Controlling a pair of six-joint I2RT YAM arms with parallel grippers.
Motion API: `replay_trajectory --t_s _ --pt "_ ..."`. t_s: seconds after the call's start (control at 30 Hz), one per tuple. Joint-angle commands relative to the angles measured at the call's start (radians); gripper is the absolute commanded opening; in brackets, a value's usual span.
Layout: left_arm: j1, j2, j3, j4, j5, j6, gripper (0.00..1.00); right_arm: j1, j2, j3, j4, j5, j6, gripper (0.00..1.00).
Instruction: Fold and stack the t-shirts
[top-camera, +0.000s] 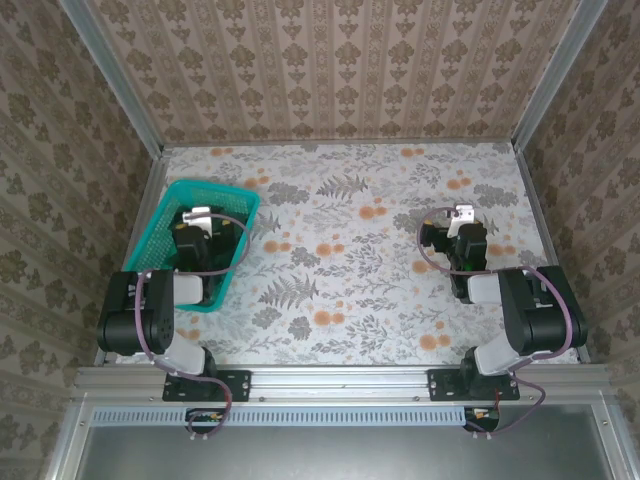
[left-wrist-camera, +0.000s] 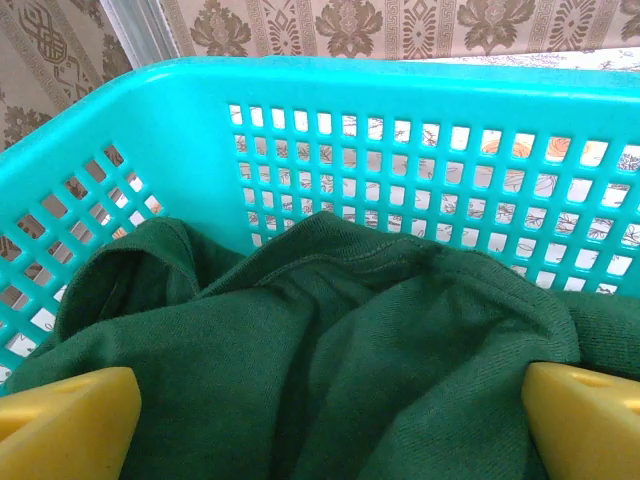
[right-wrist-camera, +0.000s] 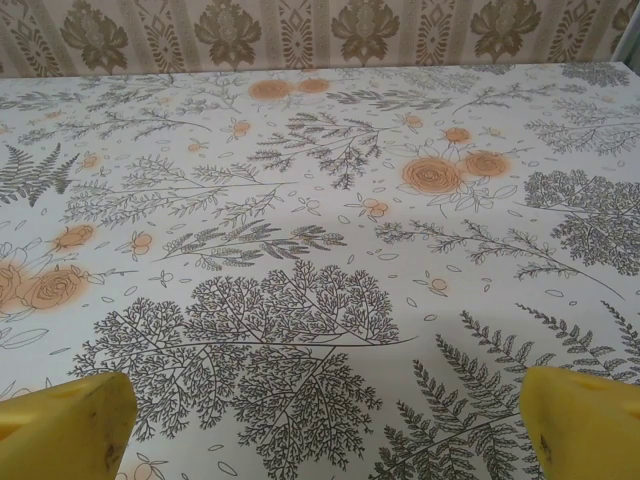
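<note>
Fingertips (left-wrist-camera: 65, 415) of the left gripper (left-wrist-camera: 320, 430), yellow and spread wide, grasp nothing. They hang just over the crumpled dark green cotton t-shirt (left-wrist-camera: 330, 340); whether they touch it is unclear. That shirt lies inside the teal plastic mesh basket (left-wrist-camera: 400, 85), whose perforated walls stand close ahead and at left, leaving little side room. From above, the basket sits at centre left of the floral-patterned table (top-camera: 340, 250), near the left wall (top-camera: 70, 150). Right gripper (right-wrist-camera: 320, 420), equally wide and unladen, hovers over bare table at centre right. Broad open surface lies between the two grippers.
</note>
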Motion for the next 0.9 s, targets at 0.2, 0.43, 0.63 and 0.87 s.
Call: replay_trajectory --t_s 0.2,0.43,0.63,0.87 --pt "-0.001 0.008 0.005 -0.007 0.020 0.021 1.00 -0.001 0.012 0.021 0.004 -0.034 -0.004 1.00" --pt "-0.001 0.008 0.006 -0.006 0.020 0.020 1.00 -0.004 0.010 0.020 0.004 -0.037 -0.003 0.99" --pt "0.001 0.008 0.006 -0.008 0.021 0.021 1.00 -0.004 0.012 0.021 0.003 -0.037 -0.003 1.00" --pt "-0.001 0.009 0.006 -0.007 0.021 0.021 1.00 -0.003 0.011 0.021 0.003 -0.037 -0.004 0.99"
